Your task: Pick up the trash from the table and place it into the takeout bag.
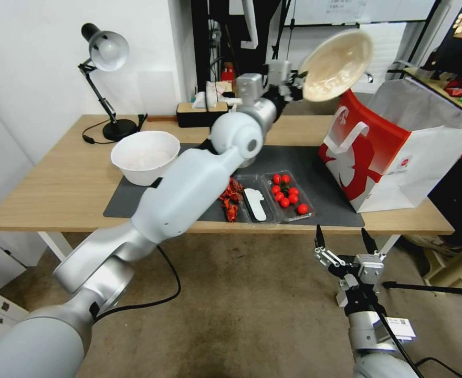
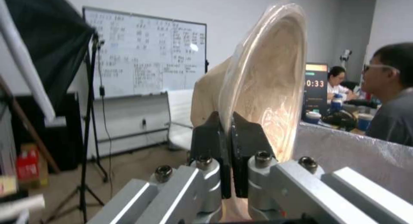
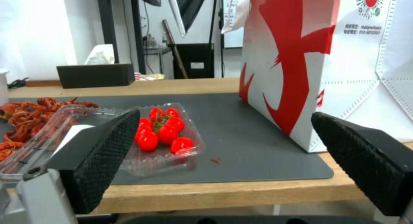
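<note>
Beige bowl (image 1: 337, 65) clamped in left gripper (image 1: 294, 80); timer (image 2: 315, 83) reads "0:33".

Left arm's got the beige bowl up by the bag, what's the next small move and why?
Probably carry the beige bowl a little farther over the takeout bag opening, then lower it. The left gripper is clamped on its rim, tilted, above the bag's near edge, not yet inside. The right gripper hangs open in front of the table's front edge.

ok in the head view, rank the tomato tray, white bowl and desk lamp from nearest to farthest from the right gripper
1. Tomato tray: on the mat's near edge, just beyond the open right gripper.
2. White bowl: farther left, at the mat's left end.
3. Desk lamp: far-left back of the table.
</note>
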Motion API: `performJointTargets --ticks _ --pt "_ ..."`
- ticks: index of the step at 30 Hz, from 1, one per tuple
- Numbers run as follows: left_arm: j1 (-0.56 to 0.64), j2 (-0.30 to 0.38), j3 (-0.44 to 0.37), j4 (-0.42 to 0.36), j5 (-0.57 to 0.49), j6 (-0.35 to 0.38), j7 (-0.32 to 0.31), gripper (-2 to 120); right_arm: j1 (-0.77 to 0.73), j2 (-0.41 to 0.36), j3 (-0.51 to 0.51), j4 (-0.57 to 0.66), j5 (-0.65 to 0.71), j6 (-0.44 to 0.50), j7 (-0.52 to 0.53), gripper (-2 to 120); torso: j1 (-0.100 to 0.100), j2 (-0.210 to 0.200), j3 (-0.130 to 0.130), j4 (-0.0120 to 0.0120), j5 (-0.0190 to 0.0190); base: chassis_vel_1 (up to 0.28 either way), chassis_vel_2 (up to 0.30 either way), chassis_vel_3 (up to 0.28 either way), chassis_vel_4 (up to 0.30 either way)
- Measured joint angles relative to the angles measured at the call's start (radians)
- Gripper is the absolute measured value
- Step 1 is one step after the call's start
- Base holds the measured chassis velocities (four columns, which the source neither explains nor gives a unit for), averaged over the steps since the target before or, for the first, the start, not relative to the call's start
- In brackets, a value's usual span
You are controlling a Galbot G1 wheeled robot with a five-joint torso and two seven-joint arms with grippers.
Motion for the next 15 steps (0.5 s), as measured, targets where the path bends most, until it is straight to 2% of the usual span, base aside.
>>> performJointTargets --ticks 8,11,15 --pt "-0.062 -0.030 0.081 0.060 0.147 -0.050 0.039 0 -0.002 0.002 0.006 0.000 0.001 0.001 0.001 100 0.000 0.000 0.000 0.0000 -0.0001 0.000 0.000 0.000 0.000" --pt "-0.088 -0.042 0.126 0.098 0.246 -0.093 0.075 0 -0.004 0.006 0.008 0.000 0.001 0.001 0.002 100 0.000 0.000 0.000 -0.0001 0.0000 0.000 0.000 0.000 0.000" --pt "-0.095 -0.046 0.150 0.112 0.314 -0.119 0.099 0 -0.003 0.008 0.009 0.000 0.001 0.001 0.002 100 0.000 0.000 0.000 0.0000 -0.0001 0.000 0.000 0.000 0.000"
